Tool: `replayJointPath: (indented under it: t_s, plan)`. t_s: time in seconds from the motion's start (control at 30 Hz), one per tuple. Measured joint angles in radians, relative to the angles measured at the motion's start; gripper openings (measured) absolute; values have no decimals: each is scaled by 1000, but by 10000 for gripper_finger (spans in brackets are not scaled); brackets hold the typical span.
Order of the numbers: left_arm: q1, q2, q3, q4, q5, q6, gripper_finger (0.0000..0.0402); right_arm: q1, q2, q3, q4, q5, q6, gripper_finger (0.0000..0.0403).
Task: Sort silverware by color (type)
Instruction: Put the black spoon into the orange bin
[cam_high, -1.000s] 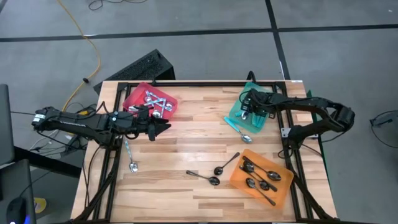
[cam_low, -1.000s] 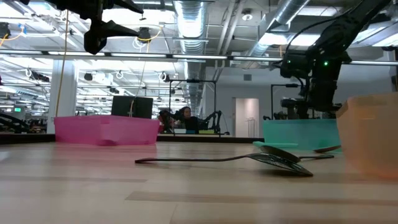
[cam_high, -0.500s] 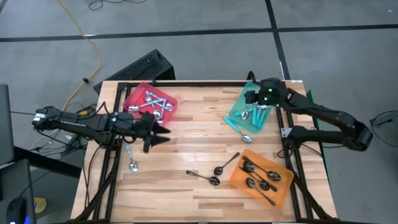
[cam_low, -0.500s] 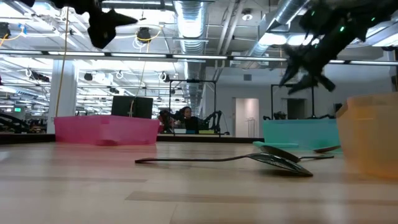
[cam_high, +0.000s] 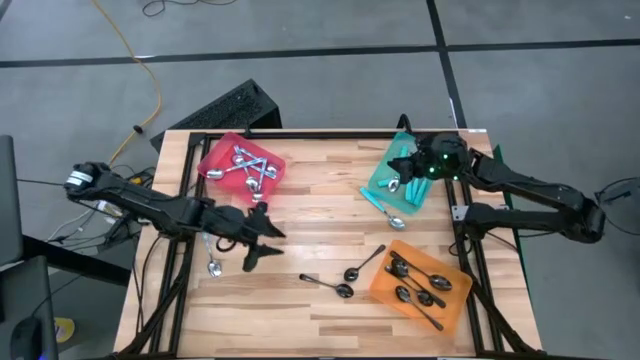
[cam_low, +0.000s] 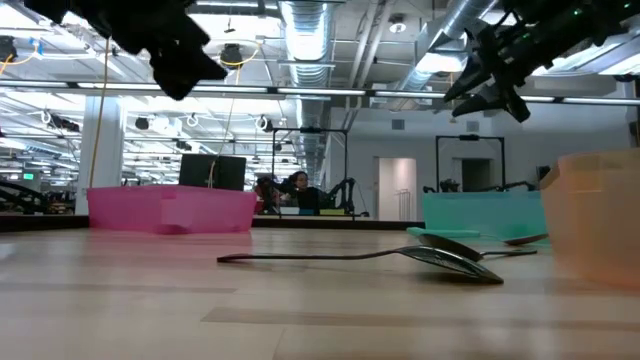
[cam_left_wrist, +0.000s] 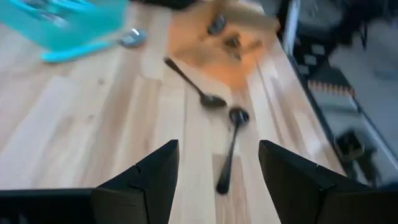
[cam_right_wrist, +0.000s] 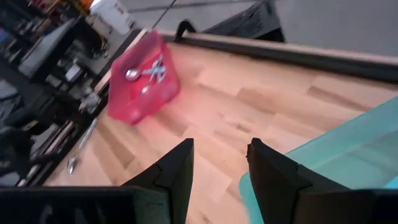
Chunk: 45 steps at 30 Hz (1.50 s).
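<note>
Silver spoons lie in the red tray, teal-handled ones in the teal tray, black ones in the orange tray. Loose on the table are two black spoons, a teal-handled spoon and a silver spoon at the left edge. My left gripper hangs open above the wood, left of the black spoons. My right gripper is open and raised over the teal tray's far left side.
Bare wood lies in the table's middle and along its near edge. A black frame borders the table on its left, right and far sides. The room beyond shows behind the trays in the low view.
My left gripper has swung from beside the red tray toward the near edge and the right, sinking and rolling. My right gripper has risen out of the teal tray and tipped from pointing down to nearly level. No spoon has moved.
</note>
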Motion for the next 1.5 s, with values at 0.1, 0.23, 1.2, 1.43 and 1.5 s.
replayJointPath:
  t_s: [0.1,0.23,1.2,1.43,1.5]
  plan:
    - [-15,72,0,28,41,46,206,36,20,0,-2,0,0,171]
    - [-40,158,0,103,63,70,206,68,50,0,-6,0,0,171]
    - [-51,521,205,262,63,98,206,592,585,199,-132,-126,-657,171]
    - [-66,521,205,222,68,53,206,648,812,383,-240,-103,-870,171]
    - [-72,520,205,208,71,37,206,658,865,423,-268,-102,-909,171]
